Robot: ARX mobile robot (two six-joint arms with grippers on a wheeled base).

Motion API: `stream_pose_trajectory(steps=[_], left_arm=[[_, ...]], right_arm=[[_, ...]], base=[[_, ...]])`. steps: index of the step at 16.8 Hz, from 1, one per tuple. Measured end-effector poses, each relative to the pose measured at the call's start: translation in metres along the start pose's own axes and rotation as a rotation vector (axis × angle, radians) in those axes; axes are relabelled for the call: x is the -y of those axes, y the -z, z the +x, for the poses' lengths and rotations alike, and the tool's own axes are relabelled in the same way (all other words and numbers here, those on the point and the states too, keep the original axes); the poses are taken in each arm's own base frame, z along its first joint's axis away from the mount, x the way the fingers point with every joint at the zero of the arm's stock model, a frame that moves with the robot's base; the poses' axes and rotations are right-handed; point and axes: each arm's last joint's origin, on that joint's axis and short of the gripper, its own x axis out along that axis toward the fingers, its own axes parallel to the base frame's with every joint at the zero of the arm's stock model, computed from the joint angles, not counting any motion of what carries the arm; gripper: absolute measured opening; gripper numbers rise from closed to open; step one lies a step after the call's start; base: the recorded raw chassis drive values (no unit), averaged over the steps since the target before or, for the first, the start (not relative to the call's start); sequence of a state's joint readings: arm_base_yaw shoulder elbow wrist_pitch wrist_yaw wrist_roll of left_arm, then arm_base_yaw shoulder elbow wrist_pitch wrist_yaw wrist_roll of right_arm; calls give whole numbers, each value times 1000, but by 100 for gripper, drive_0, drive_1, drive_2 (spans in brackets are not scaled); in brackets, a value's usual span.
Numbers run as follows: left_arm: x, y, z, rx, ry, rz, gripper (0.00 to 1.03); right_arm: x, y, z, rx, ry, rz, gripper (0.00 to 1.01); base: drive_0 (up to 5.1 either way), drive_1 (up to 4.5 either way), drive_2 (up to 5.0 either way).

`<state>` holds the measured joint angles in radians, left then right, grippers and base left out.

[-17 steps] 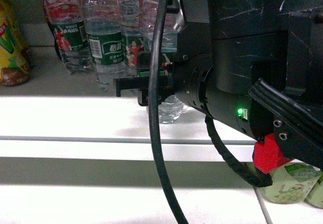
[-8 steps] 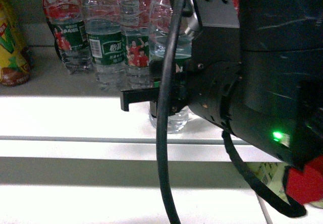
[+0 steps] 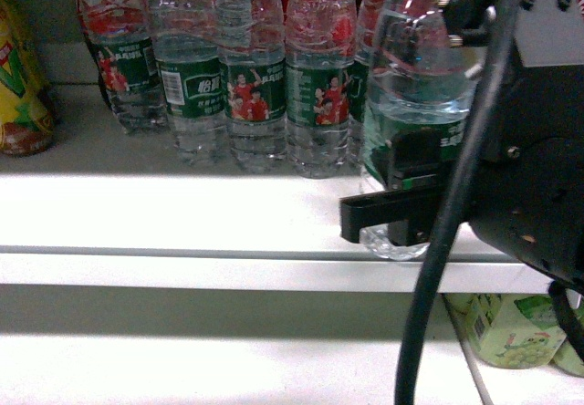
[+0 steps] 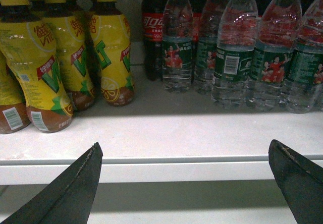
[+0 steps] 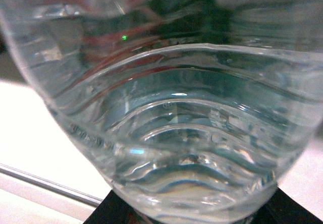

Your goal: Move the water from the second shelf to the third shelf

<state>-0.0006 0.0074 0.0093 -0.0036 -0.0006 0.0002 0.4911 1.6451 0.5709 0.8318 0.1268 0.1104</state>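
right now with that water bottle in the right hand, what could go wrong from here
1. The right hand grips the clear ribbed plastic water bottle with the green label low on its body, so the tall bottle may tip or slip as it travels.
2. The row of matching green-labelled water bottles stands close beside it; a sideways swing could topple them.
3. The bottle's base hangs near the white shelf's front edge and might catch on it.

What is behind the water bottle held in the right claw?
Behind the held water bottle, a row of water bottles stands on the shelf. The bottle and right claw hide anything directly behind them.
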Motion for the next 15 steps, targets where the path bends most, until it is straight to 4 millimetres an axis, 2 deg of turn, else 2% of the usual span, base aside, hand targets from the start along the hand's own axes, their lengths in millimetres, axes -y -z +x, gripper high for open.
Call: stream_pose_trajectory(steps=[9,15], left_arm=[[0,0,0,0,0,0,98],[0,0,0,0,0,0,98]], right_arm=[[35,4,-62,25,58,14,40],[50,7,-104,16,78,-5,40]], base=[[0,0,0],[0,0,0]])
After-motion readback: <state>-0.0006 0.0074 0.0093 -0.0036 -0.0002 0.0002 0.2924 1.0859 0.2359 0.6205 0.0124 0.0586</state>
